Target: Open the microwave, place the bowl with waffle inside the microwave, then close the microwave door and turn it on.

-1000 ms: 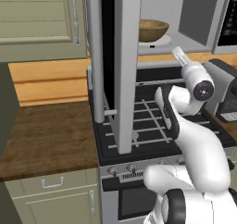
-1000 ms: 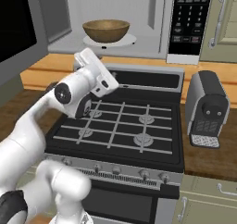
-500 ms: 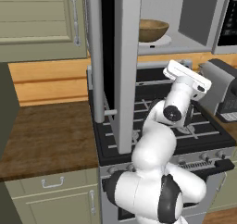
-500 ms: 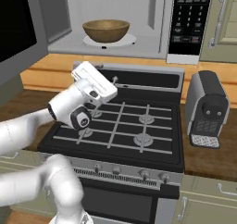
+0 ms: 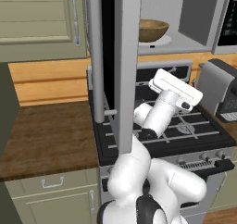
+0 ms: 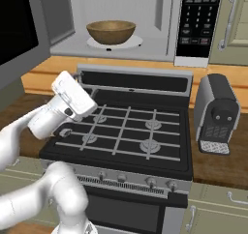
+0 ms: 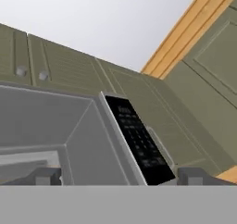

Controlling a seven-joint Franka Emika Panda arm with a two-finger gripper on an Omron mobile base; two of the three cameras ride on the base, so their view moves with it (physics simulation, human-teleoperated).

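Note:
The microwave [image 6: 160,15] stands open above the stove, its dark control strip [image 6: 196,22] at the right. The wooden bowl [image 6: 110,31] rests on the white turntable inside, also seen as the bowl [image 5: 152,30] in the left base view. The bowl's rim hides the waffle. The microwave door [image 5: 126,65] is swung out to the left, edge-on, with its black glass [image 6: 17,30] facing in. My gripper [image 5: 181,85] [image 6: 72,95] hangs low over the left side of the stove, below and in front of the cavity. In the hand view my gripper [image 7: 119,177] is open with nothing between its fingertips, looking up at the microwave's control strip [image 7: 139,144].
A black gas stove [image 6: 126,131] lies under the arm. A grey coffee machine [image 6: 218,114] stands on the counter to its right. A wooden counter [image 5: 46,135] extends left of the stove. Sage-green cabinets [image 5: 41,19] flank the microwave.
The arm has drawn back from the microwave opening and dropped down to the left over the stove. The bowl stays inside the cavity and the door has not moved.

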